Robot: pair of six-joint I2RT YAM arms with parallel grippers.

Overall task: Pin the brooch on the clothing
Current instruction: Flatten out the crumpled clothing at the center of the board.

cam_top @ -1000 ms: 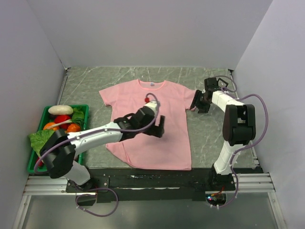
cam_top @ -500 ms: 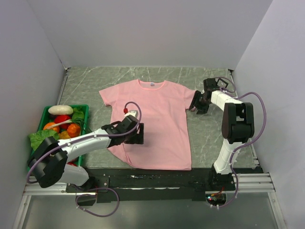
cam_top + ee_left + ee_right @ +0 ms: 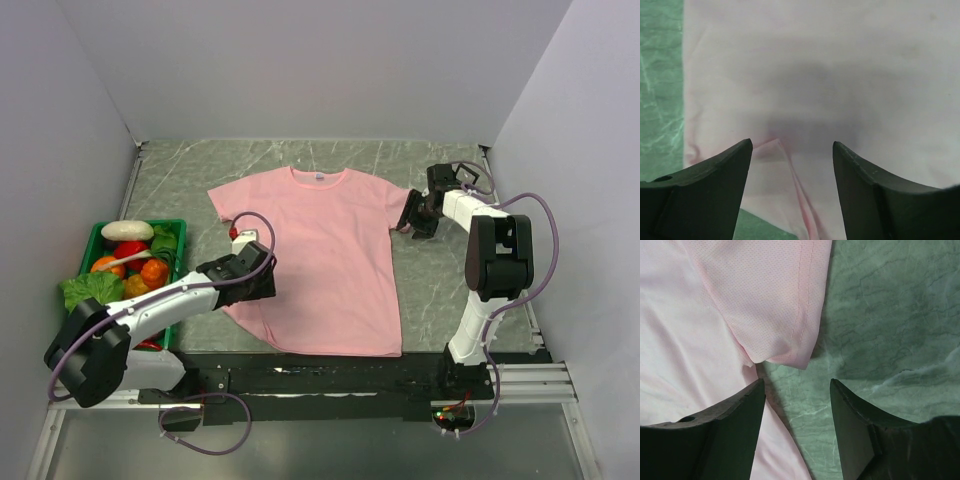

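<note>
The pink T-shirt (image 3: 320, 250) lies flat on the green marble table, neck label toward the back. I see no brooch in any view. My left gripper (image 3: 262, 284) is open and empty, low over the shirt's left side edge; the left wrist view shows its jaws (image 3: 792, 145) spread over the fabric (image 3: 840, 75), with a small fold (image 3: 790, 175) between them. My right gripper (image 3: 411, 217) is open and empty beside the shirt's right sleeve; in the right wrist view the sleeve tip (image 3: 785, 340) lies just ahead of the spread jaws (image 3: 797, 382).
A green basket (image 3: 68, 335) of toy vegetables stands at the left edge, holding an orange fruit (image 3: 153, 270), a white piece (image 3: 127, 230) and lettuce (image 3: 90, 290). Walls close in the table at the left, back and right.
My left gripper has pulled back leftward from the shirt's chest to its left side edge. The right gripper has stayed by the sleeve.
</note>
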